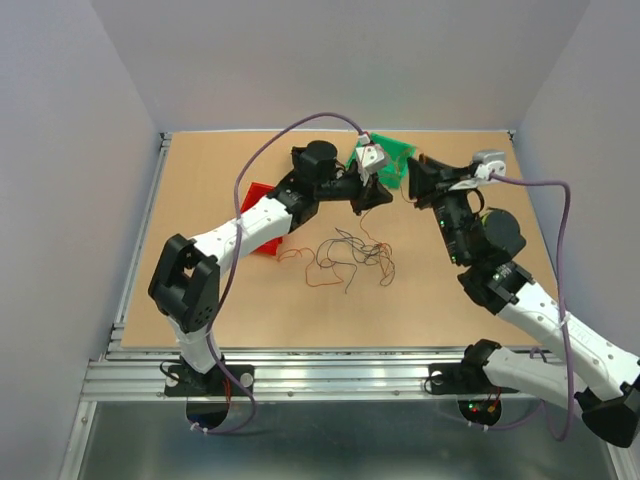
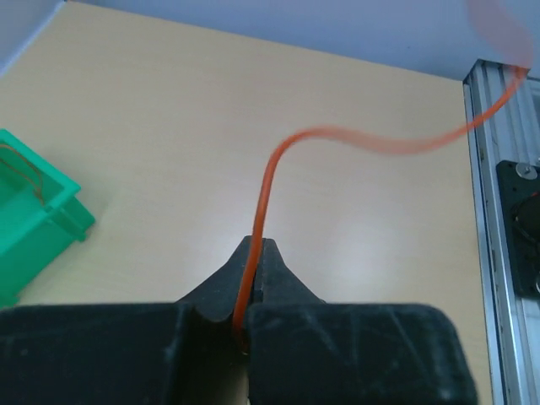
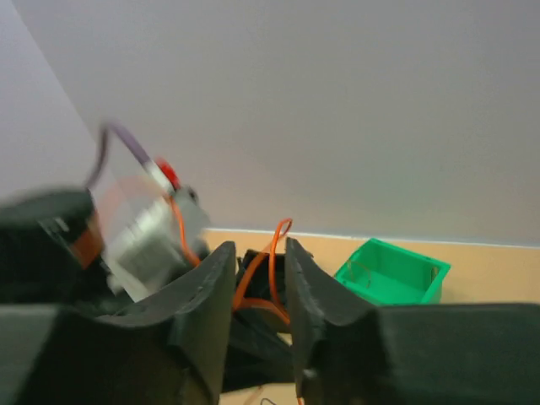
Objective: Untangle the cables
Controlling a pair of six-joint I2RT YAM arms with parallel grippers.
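Observation:
The cables (image 1: 350, 258) lie in a loose tangle of thin dark and orange wires on the table's middle. My left gripper (image 1: 378, 196) is raised behind the tangle. In the left wrist view, the left gripper (image 2: 257, 246) is shut on one orange wire (image 2: 268, 173), which arcs off to the upper right. My right gripper (image 1: 413, 181) faces the left one, close by. In the right wrist view, the right gripper (image 3: 259, 246) has its jaws apart, with a loop of the orange wire (image 3: 283, 225) between the fingers, not pinched.
A green bin (image 1: 397, 157) stands at the back, just behind both grippers; it also shows in the left wrist view (image 2: 34, 221) and the right wrist view (image 3: 392, 272), holding a thin wire. A red bin (image 1: 262, 231) sits under the left arm. An aluminium rail (image 2: 498, 253) edges the table.

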